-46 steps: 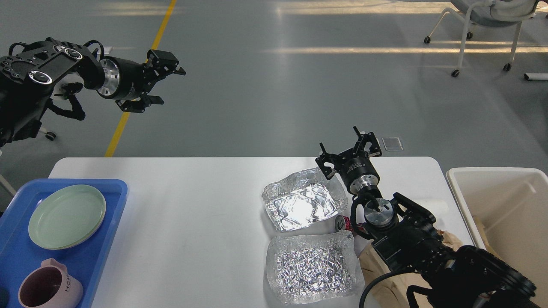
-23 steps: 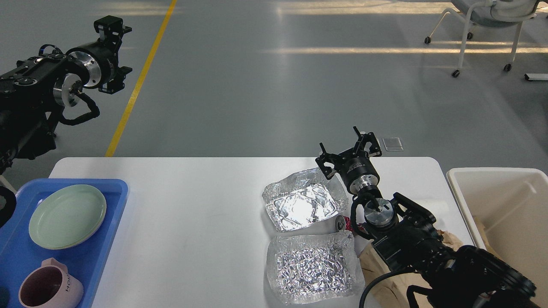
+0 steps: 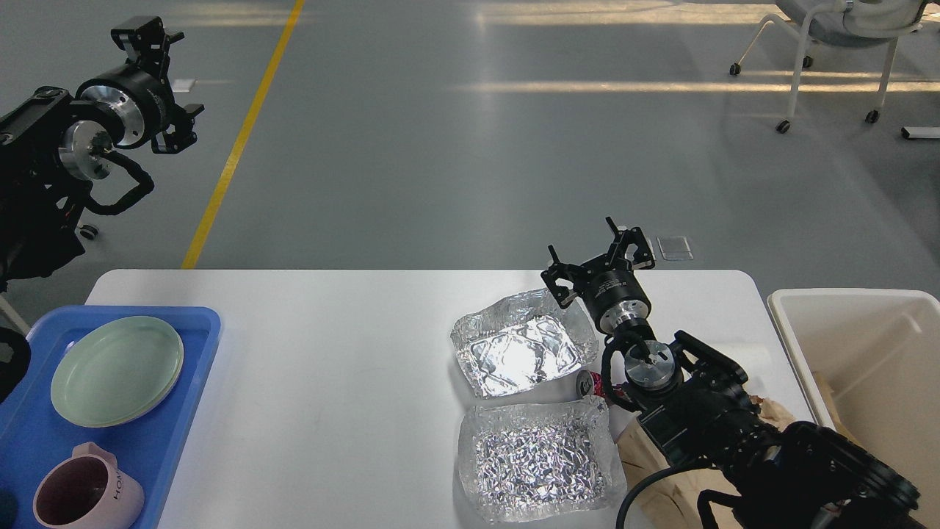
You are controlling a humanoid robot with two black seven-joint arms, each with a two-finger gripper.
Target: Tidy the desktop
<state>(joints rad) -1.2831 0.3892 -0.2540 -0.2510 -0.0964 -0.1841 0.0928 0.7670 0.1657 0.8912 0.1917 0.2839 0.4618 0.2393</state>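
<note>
The white desktop (image 3: 352,353) holds two crumpled foil trays, one further back (image 3: 521,353) and one at the front (image 3: 540,459). A drink can (image 3: 587,383) lies between them, beside my right arm. A brown paper bag (image 3: 646,470) lies under that arm. My right gripper (image 3: 598,258) is open and empty, just above the far right corner of the back foil tray. My left gripper (image 3: 163,82) is open and empty, raised high over the floor, far left of the table.
A blue tray (image 3: 176,441) at the left end holds a green plate (image 3: 117,371) and a pink mug (image 3: 84,492). A deep off-white bin (image 3: 859,353) stands off the right end with brown paper inside. A wheeled chair (image 3: 830,44) stands far back right.
My left arm has swung left and upward, its gripper turning away from the table. The right arm and the things on the table have not moved.
</note>
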